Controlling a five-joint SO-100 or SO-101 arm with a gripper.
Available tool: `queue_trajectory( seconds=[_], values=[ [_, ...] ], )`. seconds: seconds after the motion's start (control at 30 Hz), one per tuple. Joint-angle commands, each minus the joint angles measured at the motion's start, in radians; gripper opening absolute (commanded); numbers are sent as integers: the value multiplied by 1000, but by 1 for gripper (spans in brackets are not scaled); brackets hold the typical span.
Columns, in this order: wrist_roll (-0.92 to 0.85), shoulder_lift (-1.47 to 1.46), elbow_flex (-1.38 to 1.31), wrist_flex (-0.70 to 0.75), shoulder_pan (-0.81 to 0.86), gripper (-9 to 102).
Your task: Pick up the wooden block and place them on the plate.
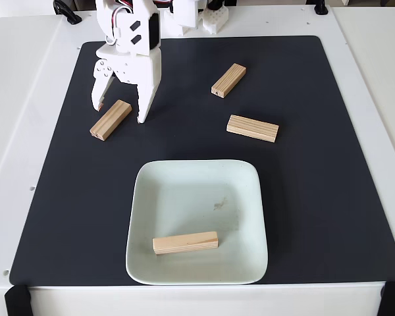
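No readable text, label, brand, number or sign is showing anywhere in the fixed view.

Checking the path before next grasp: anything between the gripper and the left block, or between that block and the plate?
Nothing visible. The gripper is open around one end of the left block. From there to the plate lies bare black mat.
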Motion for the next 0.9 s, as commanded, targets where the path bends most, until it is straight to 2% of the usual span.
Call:
queue_trajectory(
  seconds=[0.0, 0.6, 0.87],
  values=[
    [6, 38, 2, 8, 15, 37],
    [6, 28, -20, -8, 23, 37],
    [6, -58, -109, 5, 29, 37]
  ],
)
